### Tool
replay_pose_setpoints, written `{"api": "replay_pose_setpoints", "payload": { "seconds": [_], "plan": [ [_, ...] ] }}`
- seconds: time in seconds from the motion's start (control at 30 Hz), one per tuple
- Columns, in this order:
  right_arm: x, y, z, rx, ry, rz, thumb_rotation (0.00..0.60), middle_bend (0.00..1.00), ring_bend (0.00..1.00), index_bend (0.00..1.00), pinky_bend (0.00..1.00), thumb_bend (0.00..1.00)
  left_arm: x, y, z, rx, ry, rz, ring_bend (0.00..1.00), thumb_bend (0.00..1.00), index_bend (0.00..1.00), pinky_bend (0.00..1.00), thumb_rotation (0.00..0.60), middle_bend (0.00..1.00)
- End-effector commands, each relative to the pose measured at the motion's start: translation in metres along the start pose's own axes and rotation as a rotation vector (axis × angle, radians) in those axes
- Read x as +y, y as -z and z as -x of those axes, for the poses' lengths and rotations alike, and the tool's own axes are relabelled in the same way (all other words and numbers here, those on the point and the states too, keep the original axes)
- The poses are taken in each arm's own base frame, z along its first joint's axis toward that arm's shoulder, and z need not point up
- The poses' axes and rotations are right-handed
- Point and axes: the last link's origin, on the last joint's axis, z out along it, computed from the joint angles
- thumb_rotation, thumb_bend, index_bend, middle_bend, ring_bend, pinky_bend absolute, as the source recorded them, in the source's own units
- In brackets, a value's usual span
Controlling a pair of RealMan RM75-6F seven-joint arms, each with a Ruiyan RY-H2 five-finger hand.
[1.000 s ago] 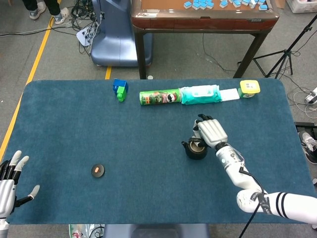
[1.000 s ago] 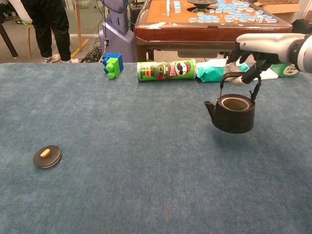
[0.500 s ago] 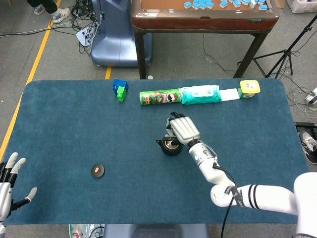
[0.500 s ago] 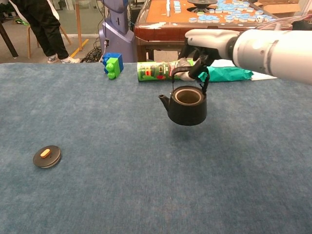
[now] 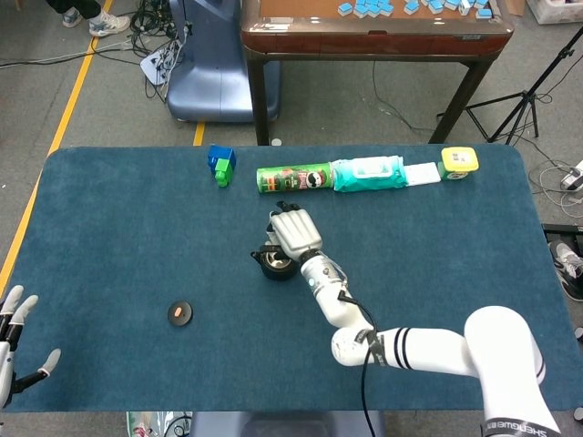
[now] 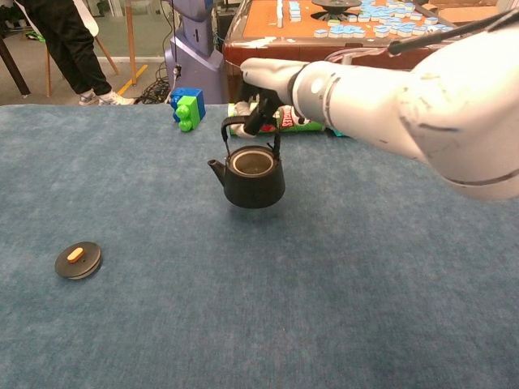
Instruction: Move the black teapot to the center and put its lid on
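We see the black teapot (image 6: 254, 176) hanging by its arched handle from our right hand (image 6: 266, 83), lifted clear of the blue cloth table (image 6: 340, 275) near its middle, spout to our left and mouth uncovered. In the chest view the fingers (image 6: 256, 114) curl under the handle and grasp it; from the head view the back of the right hand (image 5: 292, 234) covers the handle and much of the pot (image 5: 276, 263), so the grip itself cannot be made out there. The lid (image 6: 78, 260), dark with a small orange knob, lies flat on the cloth well to the left of the teapot, and shows as a small disc (image 5: 179, 313) from above. Our left hand (image 5: 13, 348) appears only in the head view, cut off by the lower left corner of the frame, its fingers spread and holding nothing. The chest view hides most of the green crisp can (image 6: 293, 120) behind our right arm, while the head view shows it whole (image 5: 293, 178), lying on its side along the far edge beside a teal wipes packet (image 5: 369, 173) and a yellow-lidded tub (image 5: 458, 163). A blue and green block (image 6: 187, 107) sits further left on that edge. Beyond the cloth stands a wooden table (image 6: 268, 50) with blue tiles on it, and a person's legs (image 6: 71, 44) show at the upper left, cut off by the frame.
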Motion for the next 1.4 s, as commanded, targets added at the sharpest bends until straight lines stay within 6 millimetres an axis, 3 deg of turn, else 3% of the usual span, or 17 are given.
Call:
{"api": "replay_pose_setpoints", "payload": {
  "seconds": [0.03,0.63,0.9,1.07,1.23,1.4],
  "plan": [
    [-0.013,-0.009,0.007,-0.007,0.009,0.001,0.600,0.37,0.12,0.81,0.18,0.46,-0.002,0.001,0.000,0.000,0.000,-0.006,0.00,0.25,0.11,0.00,0.600,0.00],
    [-0.032,-0.028,0.026,-0.032,0.011,0.023,0.600,0.32,0.11,0.79,0.17,0.46,-0.011,0.007,-0.001,-0.004,-0.001,-0.031,0.00,0.25,0.11,0.00,0.600,0.00],
    [-0.030,-0.026,0.025,-0.065,0.040,0.022,0.600,0.20,0.02,0.45,0.08,0.45,-0.012,0.007,0.001,-0.008,-0.002,-0.031,0.00,0.25,0.11,0.00,0.600,0.00],
    [-0.028,-0.023,0.021,-0.074,0.057,0.022,0.600,0.11,0.00,0.21,0.02,0.33,-0.012,0.008,0.001,-0.005,0.000,-0.030,0.00,0.25,0.11,0.00,0.600,0.00],
    [-0.026,-0.019,0.014,-0.068,0.053,0.020,0.600,0.06,0.00,0.08,0.00,0.20,-0.012,0.008,0.001,-0.004,-0.002,-0.031,0.00,0.25,0.11,0.00,0.600,0.00],
    [-0.023,-0.014,0.006,-0.058,0.064,0.012,0.600,0.04,0.00,0.05,0.00,0.12,-0.012,0.007,0.001,-0.002,-0.003,-0.032,0.00,0.25,0.11,0.00,0.600,0.00]
  ]
}}
